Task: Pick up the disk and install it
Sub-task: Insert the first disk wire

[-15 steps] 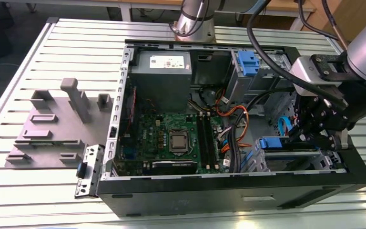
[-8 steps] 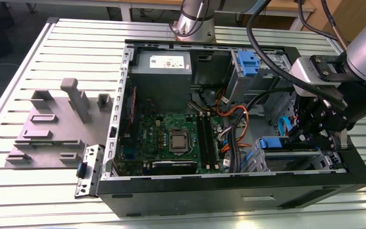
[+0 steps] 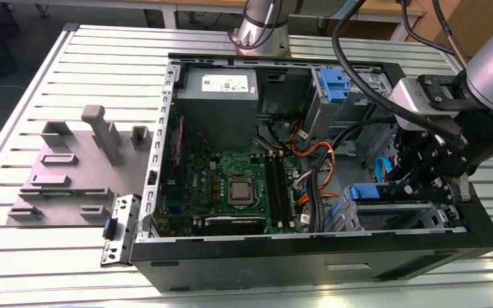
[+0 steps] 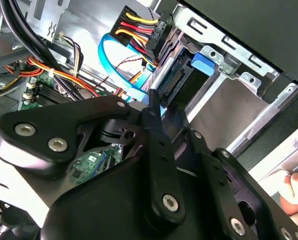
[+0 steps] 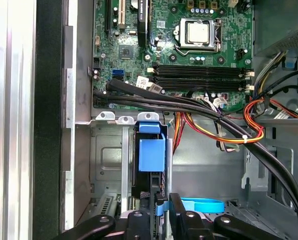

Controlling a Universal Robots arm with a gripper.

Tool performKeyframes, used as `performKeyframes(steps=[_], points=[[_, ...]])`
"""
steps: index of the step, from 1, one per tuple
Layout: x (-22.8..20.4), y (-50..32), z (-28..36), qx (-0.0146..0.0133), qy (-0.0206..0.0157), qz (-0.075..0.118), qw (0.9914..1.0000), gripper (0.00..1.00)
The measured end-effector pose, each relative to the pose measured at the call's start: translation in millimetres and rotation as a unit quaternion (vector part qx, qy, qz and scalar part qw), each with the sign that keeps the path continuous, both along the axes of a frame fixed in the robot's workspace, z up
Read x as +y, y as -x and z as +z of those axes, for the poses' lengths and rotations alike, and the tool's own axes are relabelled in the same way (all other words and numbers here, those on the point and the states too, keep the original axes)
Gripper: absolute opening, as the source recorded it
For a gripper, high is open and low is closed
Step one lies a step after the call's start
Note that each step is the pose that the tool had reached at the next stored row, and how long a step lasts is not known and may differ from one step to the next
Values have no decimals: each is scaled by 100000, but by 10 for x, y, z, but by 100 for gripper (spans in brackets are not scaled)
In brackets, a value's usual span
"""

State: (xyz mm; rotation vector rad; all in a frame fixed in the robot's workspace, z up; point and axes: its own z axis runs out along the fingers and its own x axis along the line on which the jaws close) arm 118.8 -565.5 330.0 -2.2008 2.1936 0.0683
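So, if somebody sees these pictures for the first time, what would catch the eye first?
Probably the open computer case lying on the slatted metal table, with its green motherboard exposed in the middle. Next, the black pincer reaching into the case's corner at the exterior view's right, right at the disk with its bright blue tab, which sits in the metal drive bay there. Orange and yellow cables run beside that bay.

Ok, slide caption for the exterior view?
Gripper at the disk in the drive bay of the open computer case.

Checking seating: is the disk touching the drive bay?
Touching: in the first wrist view the disk stands inside the drive bay, between its rails.
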Motion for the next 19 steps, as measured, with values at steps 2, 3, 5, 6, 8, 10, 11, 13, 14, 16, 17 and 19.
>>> performKeyframes(steps=[2, 3, 5, 6, 8, 10, 11, 13, 14, 16, 17, 19], points=[[0, 0, 0, 0, 2, -3, 100000, 30], [0, 0, 0, 0, 6, -2, 100000, 30], [0, 0, 14, -1, 6, -2, 100000, 30], [0, 0, 30, -1, 3, -3, 100000, 30], [0, 0, 66, 0, -1, -2, 100000, 30], [0, 0, 109, 0, 4, -1, 100000, 30], [0, 0, 133, -2, 1, -3, 100000, 30], [0, 0, 177, -1, 1, -3, 100000, 30], [0, 0, 194, 0, 5, -3, 100000, 30], [0, 0, 218, -1, 0, -2, 100000, 30], [0, 0, 218, -1, -11, -4, 100000, 30], [1, -5, 218, 2, -5, 1, 100000, 30]])
